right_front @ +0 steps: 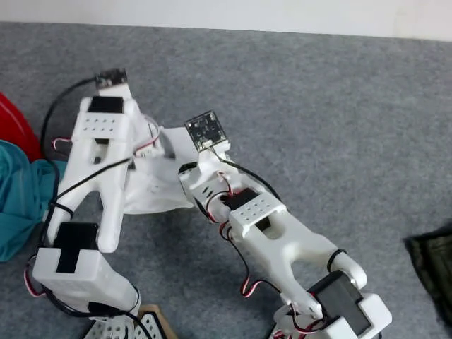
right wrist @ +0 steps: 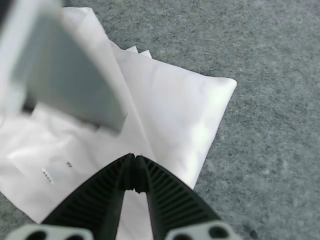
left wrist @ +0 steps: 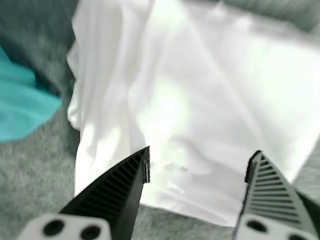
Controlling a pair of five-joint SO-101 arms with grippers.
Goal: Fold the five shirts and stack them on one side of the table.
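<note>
Lying beneath left pincer: white shirt.

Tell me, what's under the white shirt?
The grey carpet shows around the edges of the white shirt, so the shirt likely lies on that. The spot right beneath is covered by the cloth itself, so anything tucked under cannot be seen.

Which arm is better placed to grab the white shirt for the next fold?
Probably left: the left pincer hangs open over the white shirt's edge, ready to close. The right pincer is shut over it and must open first.
</note>
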